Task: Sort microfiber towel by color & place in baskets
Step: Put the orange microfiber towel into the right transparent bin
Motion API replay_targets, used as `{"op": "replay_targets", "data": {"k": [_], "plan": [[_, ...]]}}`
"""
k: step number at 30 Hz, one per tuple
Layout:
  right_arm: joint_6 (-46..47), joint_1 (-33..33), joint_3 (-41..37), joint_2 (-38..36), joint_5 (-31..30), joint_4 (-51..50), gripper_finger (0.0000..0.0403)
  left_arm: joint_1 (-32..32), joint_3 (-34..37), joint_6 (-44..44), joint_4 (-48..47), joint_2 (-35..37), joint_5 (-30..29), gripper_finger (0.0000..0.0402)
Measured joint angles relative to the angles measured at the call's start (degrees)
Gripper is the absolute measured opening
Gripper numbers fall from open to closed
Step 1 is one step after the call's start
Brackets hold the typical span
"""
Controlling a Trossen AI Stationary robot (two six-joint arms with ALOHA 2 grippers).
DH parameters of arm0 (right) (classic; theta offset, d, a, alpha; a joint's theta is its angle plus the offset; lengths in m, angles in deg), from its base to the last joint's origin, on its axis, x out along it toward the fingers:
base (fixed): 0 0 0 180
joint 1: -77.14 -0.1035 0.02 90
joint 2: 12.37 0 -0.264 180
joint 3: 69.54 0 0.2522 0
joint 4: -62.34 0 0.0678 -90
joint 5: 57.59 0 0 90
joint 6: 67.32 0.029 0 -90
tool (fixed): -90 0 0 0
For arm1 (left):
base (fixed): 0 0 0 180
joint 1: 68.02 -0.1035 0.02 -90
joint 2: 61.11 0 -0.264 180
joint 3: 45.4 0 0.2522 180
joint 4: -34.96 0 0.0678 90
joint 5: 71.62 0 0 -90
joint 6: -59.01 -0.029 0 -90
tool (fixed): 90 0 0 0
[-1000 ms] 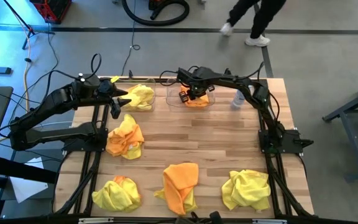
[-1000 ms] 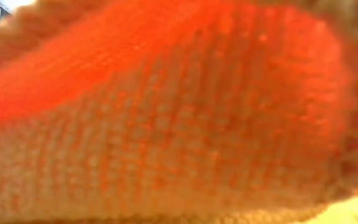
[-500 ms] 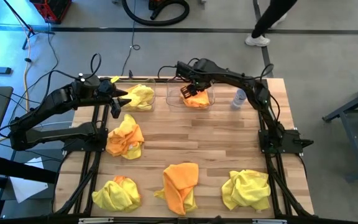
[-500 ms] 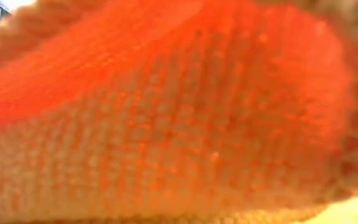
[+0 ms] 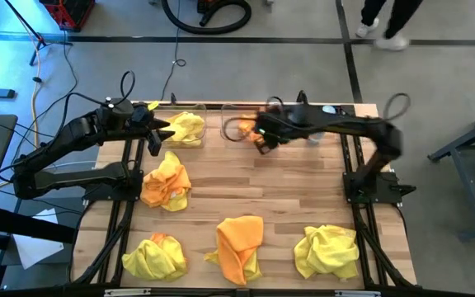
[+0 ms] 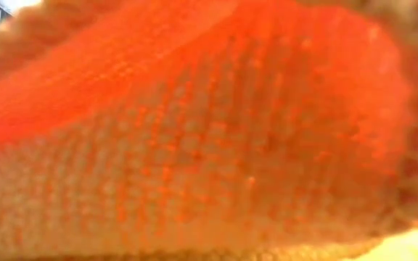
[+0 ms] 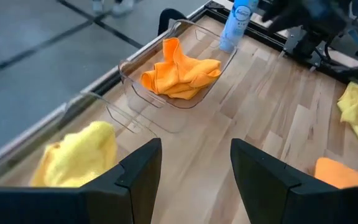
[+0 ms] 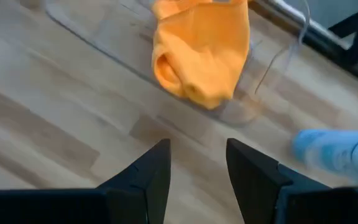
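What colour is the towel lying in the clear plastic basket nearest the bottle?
Orange towel, alone in that clear plastic basket; clearest in the left wrist view.

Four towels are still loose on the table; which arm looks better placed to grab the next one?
Probably the left. Its open gripper hangs just beside a mixed yellow-orange towel, while the right gripper, also empty, is at the basket holding an orange towel.

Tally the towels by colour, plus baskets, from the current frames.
Yellow towels: 2
Orange towels: 1
Mixed yellow-orange piles, count unclear: 3
Clear baskets: 2
Total: 8
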Motion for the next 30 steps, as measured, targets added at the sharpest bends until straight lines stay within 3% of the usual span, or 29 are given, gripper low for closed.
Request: {"op": "replay_targets", "data": {"k": [6,12,17,23,30], "plan": [[10.4,-8.1,-20.6,-16.8,0.7,13.8,0.0148,4.2,0.0,3.0,0.0,-3.2,-0.7,0.0181],[19.8,-15.1,-33.3,-27.6,0.6,18.9,0.0148,10.9,0.0,11.0,-0.3,-7.9,-5.7,0.0181],[23.6,-18.7,-40.1,-31.0,0.5,18.9,0.0148,16.3,-0.8,16.8,-1.8,-12.4,-8.5,0.0181],[18.2,-21.6,-46.5,-31.7,1.8,21.1,0.0148,21.9,-8.0,21.6,-8.9,-19.2,-14.4,0.0181],[10.0,-22.7,-55.5,-32.3,7.3,36.1,0.0148,27.0,-16.0,28.4,-16.6,-26.3,-19.3,0.0181]]}}
